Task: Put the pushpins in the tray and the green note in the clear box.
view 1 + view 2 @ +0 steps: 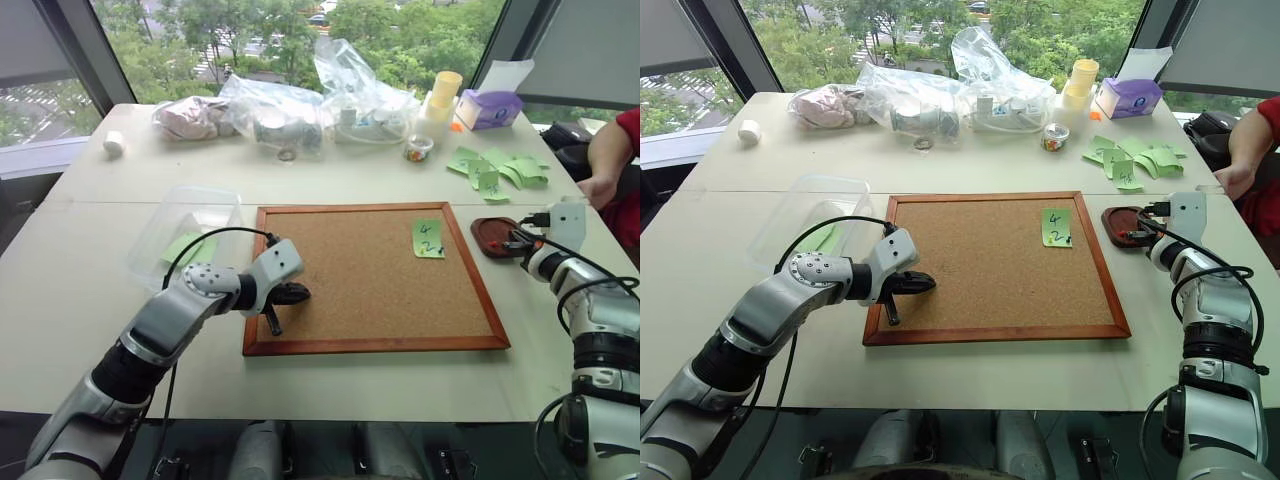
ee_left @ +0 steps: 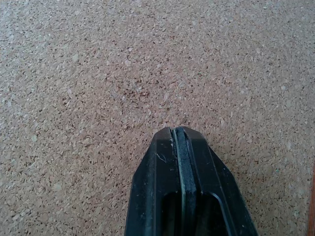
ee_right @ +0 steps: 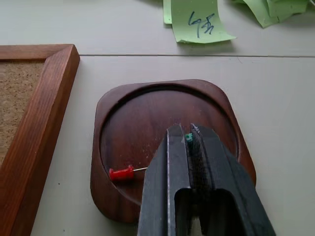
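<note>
- The table (image 1: 330, 180) is pale and wide, and carries everything else.
- The cork board (image 1: 370, 275) lies flat in the middle of the table in a reddish wood frame.
- The clear box (image 1: 185, 232) sits just left of the board's far left corner, with a green slip inside it.
- Clear plastic bags (image 1: 300, 105) are heaped along the far side of the table, near a purple tissue box (image 1: 490, 108).
- The left gripper (image 1: 285, 300) hangs over the board's near left corner, clenched with nothing between its fingers; the left wrist view shows the two pads pressed together above bare cork.
- The right gripper (image 3: 189, 135) is over the tray, its fingers close together around a small green pin (image 3: 188, 138) at their tips; a narrow gap shows between them, and I cannot tell whether the pin is gripped or loose.
- A pile of green slips (image 1: 500, 168) lies at the far right, near a person's hand (image 1: 598, 190).
- The tray (image 3: 147, 113) rests on the table just right of the board's far right corner.
- The green note (image 1: 428, 238), marked "4" over "2", lies on the cork near the board's far right corner.
- A red pin (image 3: 121, 173) lies on its side in the tray.
</note>
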Robot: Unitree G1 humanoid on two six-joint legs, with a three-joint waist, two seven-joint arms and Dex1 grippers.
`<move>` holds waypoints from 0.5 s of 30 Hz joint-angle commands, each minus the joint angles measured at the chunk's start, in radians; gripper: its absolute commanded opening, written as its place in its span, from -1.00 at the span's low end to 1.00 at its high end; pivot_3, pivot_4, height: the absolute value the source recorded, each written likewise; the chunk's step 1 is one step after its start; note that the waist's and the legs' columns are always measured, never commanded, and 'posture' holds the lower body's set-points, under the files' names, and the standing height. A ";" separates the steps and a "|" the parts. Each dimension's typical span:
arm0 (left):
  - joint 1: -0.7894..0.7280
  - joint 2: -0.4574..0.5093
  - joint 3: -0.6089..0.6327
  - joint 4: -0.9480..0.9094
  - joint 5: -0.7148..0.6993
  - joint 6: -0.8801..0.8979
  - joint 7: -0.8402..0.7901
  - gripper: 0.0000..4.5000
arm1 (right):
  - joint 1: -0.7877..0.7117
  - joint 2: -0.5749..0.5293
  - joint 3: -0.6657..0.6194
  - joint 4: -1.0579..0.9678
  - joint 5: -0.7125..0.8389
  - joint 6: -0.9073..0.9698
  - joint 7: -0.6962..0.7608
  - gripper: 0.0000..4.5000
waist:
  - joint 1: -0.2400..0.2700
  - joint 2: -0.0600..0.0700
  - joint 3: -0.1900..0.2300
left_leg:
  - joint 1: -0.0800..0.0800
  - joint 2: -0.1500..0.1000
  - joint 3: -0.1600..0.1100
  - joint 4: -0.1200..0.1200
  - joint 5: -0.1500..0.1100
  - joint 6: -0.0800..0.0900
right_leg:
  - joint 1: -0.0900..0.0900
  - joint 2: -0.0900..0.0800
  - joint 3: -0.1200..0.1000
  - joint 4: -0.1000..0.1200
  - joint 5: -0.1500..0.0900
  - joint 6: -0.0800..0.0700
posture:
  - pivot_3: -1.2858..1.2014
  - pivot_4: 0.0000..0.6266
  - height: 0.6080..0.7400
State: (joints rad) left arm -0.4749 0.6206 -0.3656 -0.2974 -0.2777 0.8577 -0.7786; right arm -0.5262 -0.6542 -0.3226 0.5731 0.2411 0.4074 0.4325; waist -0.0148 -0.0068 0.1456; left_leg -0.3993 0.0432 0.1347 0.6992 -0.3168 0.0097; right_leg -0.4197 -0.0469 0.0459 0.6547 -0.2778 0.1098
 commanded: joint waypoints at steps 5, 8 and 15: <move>0.018 0.001 -0.003 0.003 0.022 0.014 0.013 -1.00 | -0.036 -0.015 -0.020 0.026 0.007 -0.039 0.002 0.66 | -0.001 0.000 0.000 | 0.001 0.000 0.000 0.000 0.000 0.000 | 0.000 0.000 0.000 0.000 0.000 0.000 | 0.03 -0.52 0.81; 0.021 -0.001 -0.003 0.001 0.023 0.015 0.015 -1.00 | -0.037 -0.013 -0.024 0.018 0.015 -0.040 0.007 0.96 | -0.001 0.000 0.000 | 0.002 0.000 0.000 -0.001 0.000 0.000 | 0.002 0.000 0.000 0.000 0.000 0.000 | 0.03 -0.52 0.81; 0.025 -0.006 -0.006 -0.002 0.022 0.015 0.017 -1.00 | -0.034 -0.005 -0.070 -0.039 0.076 -0.019 0.011 0.96 | -0.002 0.000 0.000 | 0.008 0.000 0.000 -0.002 0.000 0.000 | 0.008 0.000 0.000 -0.003 0.000 0.000 | 0.03 -0.52 0.81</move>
State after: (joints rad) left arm -0.4656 0.6140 -0.3652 -0.3020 -0.2711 0.8626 -0.7671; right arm -0.5424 -0.6538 -0.3549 0.5821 0.2895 0.3892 0.4428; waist -0.0165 -0.0066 0.1458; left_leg -0.3913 0.0435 0.1343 0.6973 -0.3170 0.0097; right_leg -0.4113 -0.0469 0.0458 0.6519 -0.2779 0.1098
